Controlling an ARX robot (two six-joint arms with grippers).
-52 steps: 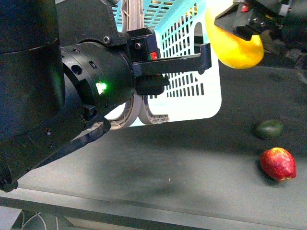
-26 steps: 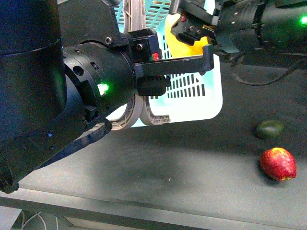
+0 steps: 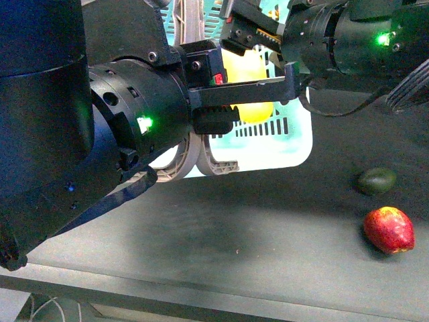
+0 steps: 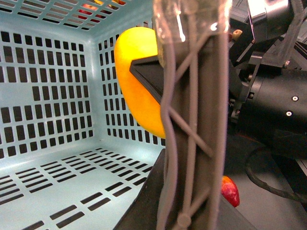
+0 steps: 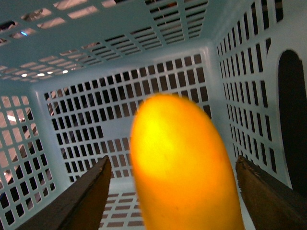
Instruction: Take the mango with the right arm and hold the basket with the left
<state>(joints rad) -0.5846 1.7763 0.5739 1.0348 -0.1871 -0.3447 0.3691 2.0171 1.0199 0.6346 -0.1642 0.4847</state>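
The yellow mango [image 3: 247, 70] is inside the turquoise basket [image 3: 285, 144], close to its slotted side wall [image 4: 103, 86]. In the right wrist view the mango [image 5: 180, 158] fills the space between the two fingers [image 5: 91, 196] of my right gripper [image 5: 180, 194]. That gripper is open, with a gap showing on both sides of the fruit. My left gripper [image 4: 187, 215] is shut on the basket's grey hoop handles [image 4: 192, 120], which stand upright between its jaws. The left arm hides much of the basket in the front view.
A red fruit mottled with yellow [image 3: 389, 229] and a dark green oval fruit [image 3: 376, 180] lie on the dark table [image 3: 268, 228] to the right of the basket. The red fruit [image 4: 229, 190] also shows past the handles. The right arm [image 3: 348, 40] reaches over the basket's rim.
My right arm has swung left with the mango, from beside the basket to inside it. The mango now sits lower, and the fingers stand apart from it. The left arm has kept still.
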